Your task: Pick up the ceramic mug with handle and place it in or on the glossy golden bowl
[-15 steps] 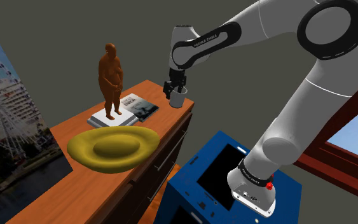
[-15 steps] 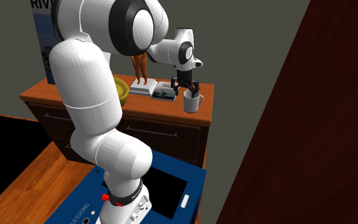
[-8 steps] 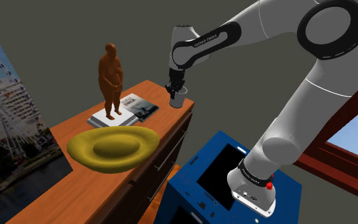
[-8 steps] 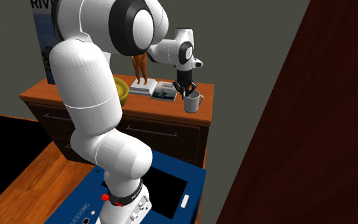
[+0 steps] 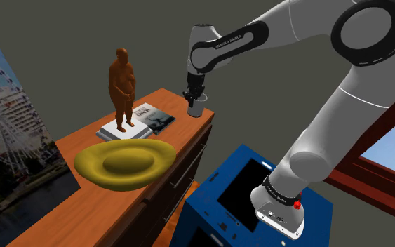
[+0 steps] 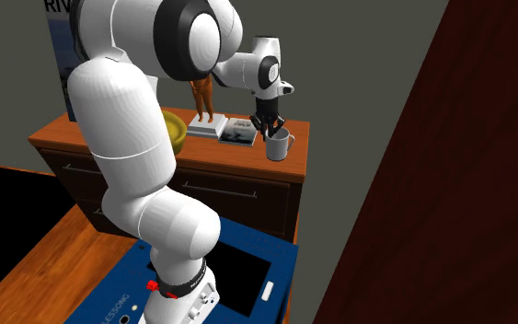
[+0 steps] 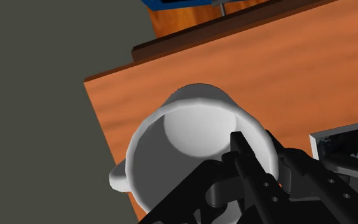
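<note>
Grasp stage, it seems: gripper (image 7: 255, 145) fingers clamp the rim of the white mug (image 7: 184, 137). Next should come lifting it clear, then carrying it past the figurine (image 5: 123, 88) to the yellow bowl (image 5: 122, 163).

The arm (image 5: 350, 116) is showing glossy white shells, black joint rings with small white lettering, a red button (image 5: 297, 205) near the base, and an all-black hand (image 5: 194, 100).

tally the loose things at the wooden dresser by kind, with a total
white mug: 1
yellow bowl: 1
brown figurine: 1
book pile: 1
total: 4
</note>
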`<move>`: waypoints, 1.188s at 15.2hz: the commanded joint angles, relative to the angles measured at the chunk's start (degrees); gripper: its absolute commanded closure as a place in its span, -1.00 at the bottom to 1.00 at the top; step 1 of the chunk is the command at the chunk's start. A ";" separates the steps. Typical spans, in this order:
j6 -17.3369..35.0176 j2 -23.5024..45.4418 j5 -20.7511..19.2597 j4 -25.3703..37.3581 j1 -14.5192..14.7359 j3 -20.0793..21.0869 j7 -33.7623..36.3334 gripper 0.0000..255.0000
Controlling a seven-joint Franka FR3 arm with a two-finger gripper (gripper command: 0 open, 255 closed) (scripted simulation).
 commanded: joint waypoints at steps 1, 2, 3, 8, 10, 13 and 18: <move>-1.32 -0.65 0.07 0.67 0.00 0.01 -0.11 1.00; -2.07 -1.05 0.11 1.03 0.01 0.01 -0.17 1.00; -2.83 -1.43 0.15 1.40 0.02 0.02 -0.23 1.00; -6.61 -3.17 0.33 3.46 0.05 0.04 -0.51 1.00; -8.13 -3.78 0.39 4.36 0.06 0.05 -0.61 1.00; -10.40 -4.61 0.47 5.81 0.07 0.07 -0.77 1.00; -14.19 -5.75 0.59 8.47 0.10 0.09 -1.01 1.00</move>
